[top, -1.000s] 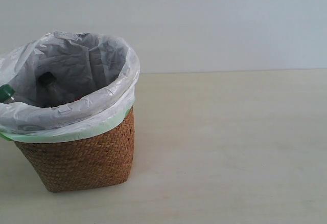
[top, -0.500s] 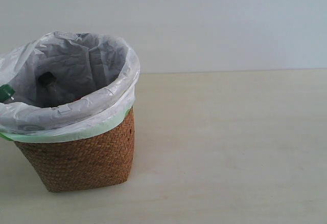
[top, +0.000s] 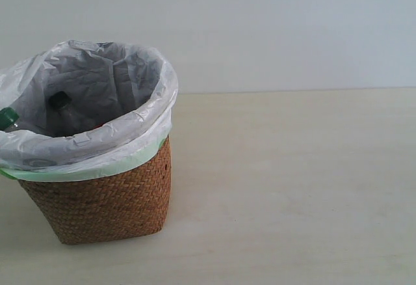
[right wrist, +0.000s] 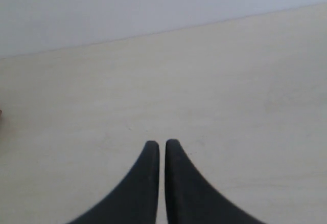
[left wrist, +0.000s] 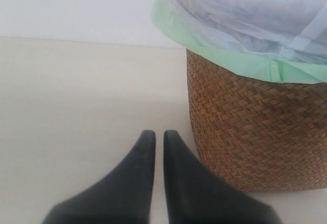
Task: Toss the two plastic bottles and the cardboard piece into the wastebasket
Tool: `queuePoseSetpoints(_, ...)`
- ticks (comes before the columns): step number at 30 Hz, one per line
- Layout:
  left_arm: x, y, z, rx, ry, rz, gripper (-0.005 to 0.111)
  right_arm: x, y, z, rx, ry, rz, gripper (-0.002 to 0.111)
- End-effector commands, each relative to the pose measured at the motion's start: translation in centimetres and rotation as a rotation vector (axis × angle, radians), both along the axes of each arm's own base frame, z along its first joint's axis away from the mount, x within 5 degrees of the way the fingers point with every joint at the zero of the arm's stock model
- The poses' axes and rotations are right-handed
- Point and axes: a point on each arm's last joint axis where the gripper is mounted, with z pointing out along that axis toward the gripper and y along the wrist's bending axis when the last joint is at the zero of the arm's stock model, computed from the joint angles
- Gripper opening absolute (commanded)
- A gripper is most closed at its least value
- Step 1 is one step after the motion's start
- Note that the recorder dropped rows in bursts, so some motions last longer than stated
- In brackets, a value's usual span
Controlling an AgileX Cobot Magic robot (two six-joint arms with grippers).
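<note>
**Idling beside the wastebasket with both bottles already inside**

Nothing in the exterior view has shifted over the last second. The wastebasket [top: 104,200] stands where it stood, at about 8 o'clock on the table [top: 292,187], and what shows inside it lies just as it did. No arm enters that view.

Within the basket's mouth, the black-capped bottle [top: 60,101] pokes up on the 9 o'clock side against the crumpled plastic liner [top: 136,119]. The green-capped bottle [top: 8,117] shows only its cap, further toward 9 o'clock at the very edge of the view. A speck of red near the rim at 6 o'clock may be a label, but it is too small to be sure. The cardboard piece is not visible in any view. It does not lie on the stretches of table that show, so it is probably down inside the liner below the rim.

The left end effector [left wrist: 159,138] is held well above the table, back from the basket's wicker wall. Its jaws are drawn together to a hairline slit with nothing between them. The right end effector [right wrist: 162,146] is likewise closed and empty, over open table away from the basket.

Such stillness, with both tools empty and both bottles binned, suggests the task is finished or nearly so. Only the hidden cardboard leaves any doubt.
</note>
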Motion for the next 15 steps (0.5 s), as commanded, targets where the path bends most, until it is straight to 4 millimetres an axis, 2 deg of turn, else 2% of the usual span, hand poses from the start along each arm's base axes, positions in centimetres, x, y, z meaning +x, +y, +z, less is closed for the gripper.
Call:
queuePoseSetpoints(1,0.00,0.03,-0.06,-0.006,-0.002,0.006,0.006,-0.02,-0.03,0.07,-0.063,-0.018,0.013,0.000)
queuePoseSetpoints(6,0.00,0.03,-0.06,-0.006,-0.002,0.006,0.006,-0.02,-0.03,0.07,-0.192,-0.037,0.045,0.000)
queuePoseSetpoints(15,0.00,0.03,-0.06,-0.006,-0.002,0.006,0.006,-0.02,-0.03,0.07,-0.192,-0.037,0.045,0.000)
